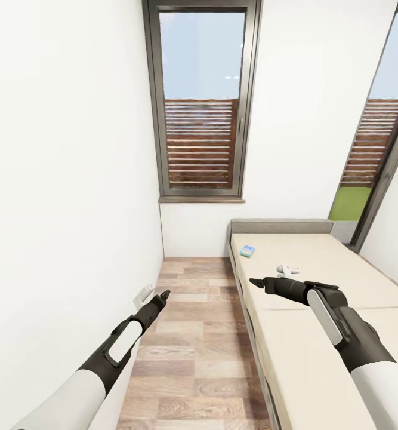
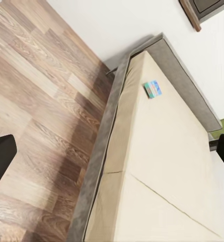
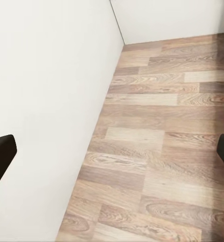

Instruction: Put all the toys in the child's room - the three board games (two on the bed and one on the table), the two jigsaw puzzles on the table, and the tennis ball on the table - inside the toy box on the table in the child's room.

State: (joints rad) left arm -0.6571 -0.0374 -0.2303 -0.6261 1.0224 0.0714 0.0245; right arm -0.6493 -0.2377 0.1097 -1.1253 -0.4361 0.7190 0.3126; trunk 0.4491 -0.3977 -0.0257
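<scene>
The bed with its beige mattress and grey headboard runs along the right side of the child's room. A small blue board game lies on the mattress near the headboard, and it also shows as the blue board game on the bed. A small white-grey flat thing just beyond my right gripper is part of that arm's wrist. That gripper hovers open over the bed's near-left edge, holding nothing. My left gripper hangs open and unloaded over the floor beside the left wall.
A strip of wood-plank floor runs between the white left wall and the bed. A tall dark-framed window stands in the far wall, and a second glazed opening is at the right.
</scene>
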